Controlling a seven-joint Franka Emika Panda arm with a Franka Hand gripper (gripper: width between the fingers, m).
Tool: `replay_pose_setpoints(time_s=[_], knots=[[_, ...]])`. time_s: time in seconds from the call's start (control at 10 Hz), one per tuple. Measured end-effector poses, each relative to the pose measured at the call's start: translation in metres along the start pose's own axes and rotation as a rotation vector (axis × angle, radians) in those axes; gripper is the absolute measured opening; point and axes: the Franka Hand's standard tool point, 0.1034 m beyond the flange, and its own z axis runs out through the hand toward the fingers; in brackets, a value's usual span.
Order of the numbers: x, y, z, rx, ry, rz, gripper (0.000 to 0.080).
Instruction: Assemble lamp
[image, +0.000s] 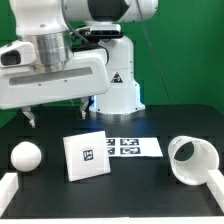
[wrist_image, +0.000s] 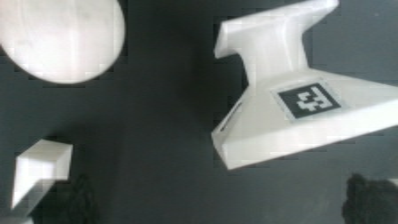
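Nothing is joined yet, by the looks of it. Nearest, on the black table (image: 150, 200), three loose parts are laid out well apart: a round-headed white plastic bulb (image: 25, 156) at the exterior view's left, a square white block base (image: 88, 156) mid-table, and a wide white cone shade (image: 192, 160) tipped on its side at the right. The marker board (image: 127, 146) is seen just behind. Above, the two-finger gripper (image: 58, 114) is held wide apart, empty. The first pick seems still to come, so the jaws probably need to be centred over one part and lowered.
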Motion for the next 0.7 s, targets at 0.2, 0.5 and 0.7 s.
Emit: replay_pose_setpoints(time_s=[0.2, 0.5, 0.7], knots=[[0.0, 0.0, 0.0, 0.0, 0.0, 0.0, 0.0699], [-0.002, -0.028, -0.002, -0.073, 0.108, -0.143, 0.0699], [-0.011, -0.024, 0.003, -0.15, 0.201, -0.291, 0.0699]])
